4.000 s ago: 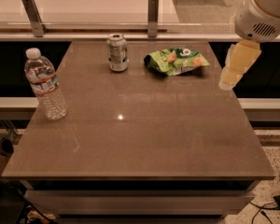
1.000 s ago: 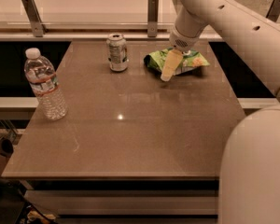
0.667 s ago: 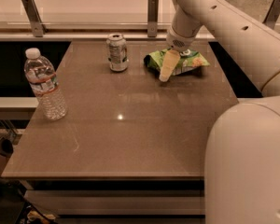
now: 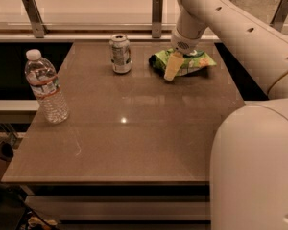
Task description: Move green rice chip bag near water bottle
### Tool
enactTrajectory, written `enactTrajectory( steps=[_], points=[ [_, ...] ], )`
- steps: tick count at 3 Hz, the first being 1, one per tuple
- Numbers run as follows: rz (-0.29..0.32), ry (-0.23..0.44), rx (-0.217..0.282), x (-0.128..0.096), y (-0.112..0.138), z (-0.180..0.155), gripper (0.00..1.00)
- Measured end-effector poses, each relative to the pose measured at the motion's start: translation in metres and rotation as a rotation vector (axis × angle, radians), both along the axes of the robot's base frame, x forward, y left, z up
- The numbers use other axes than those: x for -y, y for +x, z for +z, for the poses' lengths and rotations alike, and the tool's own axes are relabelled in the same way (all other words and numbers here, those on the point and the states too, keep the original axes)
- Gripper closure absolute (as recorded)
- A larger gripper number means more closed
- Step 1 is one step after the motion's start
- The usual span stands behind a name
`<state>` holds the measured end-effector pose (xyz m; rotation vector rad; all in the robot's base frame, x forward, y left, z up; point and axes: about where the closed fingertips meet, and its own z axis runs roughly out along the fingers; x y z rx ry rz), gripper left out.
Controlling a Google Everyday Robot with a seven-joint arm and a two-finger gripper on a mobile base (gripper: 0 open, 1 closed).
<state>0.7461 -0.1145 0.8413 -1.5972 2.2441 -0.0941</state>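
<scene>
We find the gripper (image 4: 173,65) at the left end of the chip bag (image 4: 200,60); its grip we cannot tell. The bag lies at the far edge of the table (image 4: 134,143), right of the can (image 4: 120,54) and well apart from the bottle (image 4: 45,87).

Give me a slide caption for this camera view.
Gripper at the green rice chip bag beside a silver can; water bottle stands across the table.

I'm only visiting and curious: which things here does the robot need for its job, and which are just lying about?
Needed: green rice chip bag, far right; water bottle, standing at the left edge; the robot's hand, at the bag's left end.
Just lying about: silver can, upright left of the bag.
</scene>
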Motion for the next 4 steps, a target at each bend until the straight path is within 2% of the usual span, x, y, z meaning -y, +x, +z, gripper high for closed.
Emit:
enactTrajectory(
  steps=[2, 3, 4],
  points=[
    [0.003, -0.001, -0.008, -0.0020, 0.0008, -0.0064, 0.87],
    [0.003, -0.001, -0.009, -0.0022, 0.0008, -0.0068, 1.00],
    [0.003, -0.003, -0.010, -0.0021, 0.0007, -0.0072, 1.00]
  ],
)
